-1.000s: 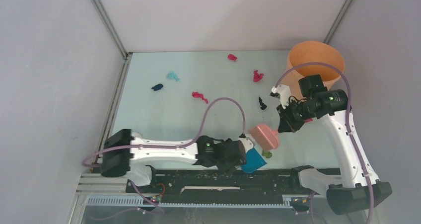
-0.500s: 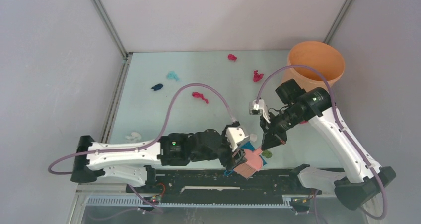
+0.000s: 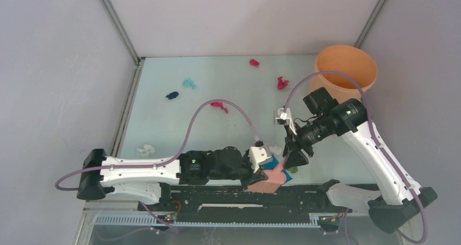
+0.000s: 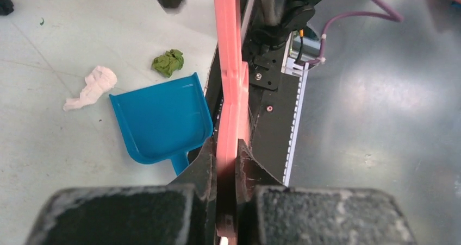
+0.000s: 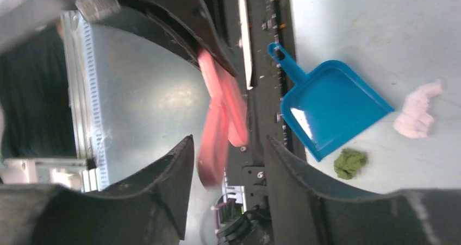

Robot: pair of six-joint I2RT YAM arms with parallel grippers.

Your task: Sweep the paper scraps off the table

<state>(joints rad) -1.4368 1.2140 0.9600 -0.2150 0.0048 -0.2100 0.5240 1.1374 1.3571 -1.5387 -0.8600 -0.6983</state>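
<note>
Pinching the pink brush (image 4: pixel 228 66) by its head, the left claw (image 4: pixel 225 150) owns the sweeping tool, so the right claw (image 5: pixel 228 147) stands spread beside it, gripping nothing. The paper scraps (image 3: pixel 219 105) lie scattered over the table (image 3: pixel 163 120), a green wad (image 4: pixel 168 62) just beside the blue dustpan (image 4: pixel 160 120).

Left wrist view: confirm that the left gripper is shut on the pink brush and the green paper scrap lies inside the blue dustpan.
Wrong on the scrap. The left gripper is shut on the pink brush, but the green paper scrap lies on the table beside the blue dustpan, which is empty. The left wrist view shows this.
</note>
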